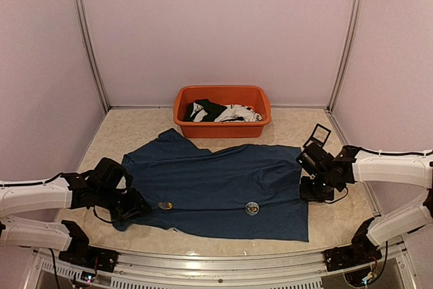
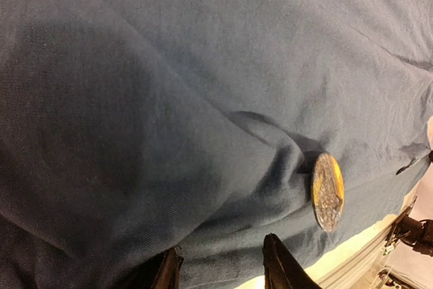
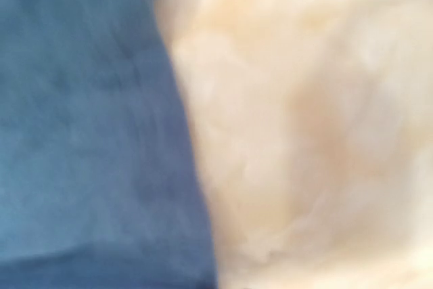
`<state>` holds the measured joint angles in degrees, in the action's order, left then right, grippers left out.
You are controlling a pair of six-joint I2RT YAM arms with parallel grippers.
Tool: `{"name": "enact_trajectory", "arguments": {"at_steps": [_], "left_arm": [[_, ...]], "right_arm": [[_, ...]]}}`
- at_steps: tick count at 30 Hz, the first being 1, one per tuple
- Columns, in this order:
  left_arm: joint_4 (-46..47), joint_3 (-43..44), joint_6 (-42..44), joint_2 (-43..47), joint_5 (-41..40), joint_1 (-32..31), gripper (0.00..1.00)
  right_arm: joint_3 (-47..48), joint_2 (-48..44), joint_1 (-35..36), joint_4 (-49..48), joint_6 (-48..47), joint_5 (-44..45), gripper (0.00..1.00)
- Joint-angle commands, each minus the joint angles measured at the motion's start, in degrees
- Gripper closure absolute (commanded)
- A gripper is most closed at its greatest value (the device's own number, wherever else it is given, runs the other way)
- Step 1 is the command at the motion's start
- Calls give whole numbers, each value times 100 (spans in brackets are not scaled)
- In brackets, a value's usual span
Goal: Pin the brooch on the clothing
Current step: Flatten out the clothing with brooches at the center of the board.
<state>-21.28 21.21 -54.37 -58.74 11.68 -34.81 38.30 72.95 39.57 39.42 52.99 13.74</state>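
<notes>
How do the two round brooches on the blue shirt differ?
The left brooch looks gold-edged; the right brooch looks silvery with a brownish middle. The left brooch sits close by the left pincer; the right brooch lies alone near mid-shirt. Both are round and lie on the shirt along its lower edge.

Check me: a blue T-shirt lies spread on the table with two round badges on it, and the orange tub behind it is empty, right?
Not quite: the orange tub holds black and white garments, as the top view shows. The navy T-shirt does lie spread on the table, with two round brooches on it.
</notes>
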Motion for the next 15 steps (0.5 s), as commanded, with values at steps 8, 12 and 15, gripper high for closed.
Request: {"name": "enact_trajectory", "arguments": {"at_steps": [8, 12, 15], "left_arm": [[-464, 432, 402, 820, -127, 66, 13], [-416, 715, 554, 1042, -443, 261, 11], [-106, 867, 636, 735, -365, 365, 11]], "right_arm": [[1285, -52, 179, 524, -1100, 180, 68], [1460, 212, 954, -405, -1624, -328, 70], [1547, 713, 1555, -1211, -1872, -615, 73]]}}
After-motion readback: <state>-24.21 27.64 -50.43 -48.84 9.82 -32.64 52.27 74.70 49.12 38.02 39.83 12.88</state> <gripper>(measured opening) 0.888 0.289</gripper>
